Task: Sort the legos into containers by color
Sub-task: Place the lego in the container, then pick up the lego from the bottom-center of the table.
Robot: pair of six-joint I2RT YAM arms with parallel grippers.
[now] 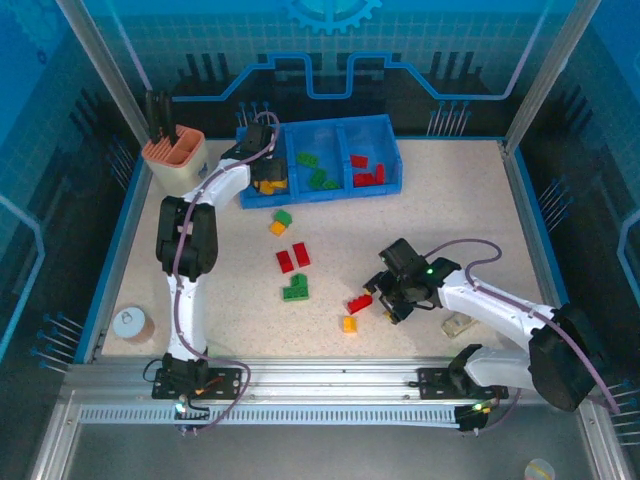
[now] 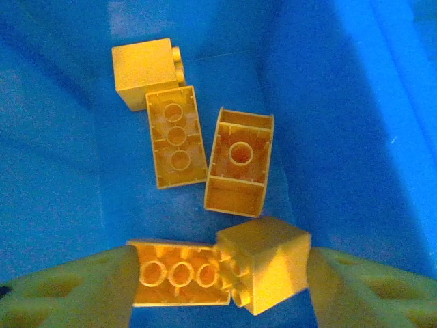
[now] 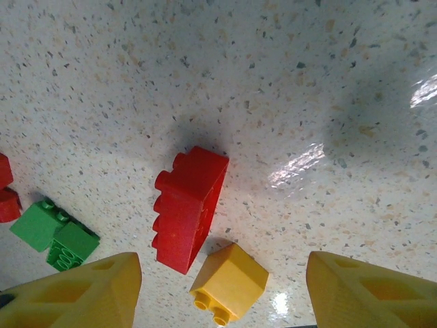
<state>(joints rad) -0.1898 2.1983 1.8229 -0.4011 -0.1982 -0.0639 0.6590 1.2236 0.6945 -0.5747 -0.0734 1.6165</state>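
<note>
A: On the counter [image 1: 450, 200], what is the biggest thing?

B: The blue tray [image 1: 330, 197] at the far side, with three compartments side by side. Yellow legos [image 2: 177, 137] lie in the left one, green legos [image 1: 315, 172] in the middle and red legos [image 1: 368, 172] in the right.

A: And the hands?

B: The left hand [image 2: 222, 273] hangs inside the left compartment. Its fingers are apart, and two of the yellow legos lie between them. The right hand [image 3: 222, 280] hovers over the counter nearer the front, fingers spread, gripping nothing.

A: What is loose?

B: Under the right hand, a red brick [image 3: 188, 212] lies just beside a small yellow brick [image 3: 229, 283]. Further left are a green piece [image 1: 295, 290] and a red pair [image 1: 292, 258]. A green-and-yellow pair [image 1: 281, 222] sits just before the tray.
</note>
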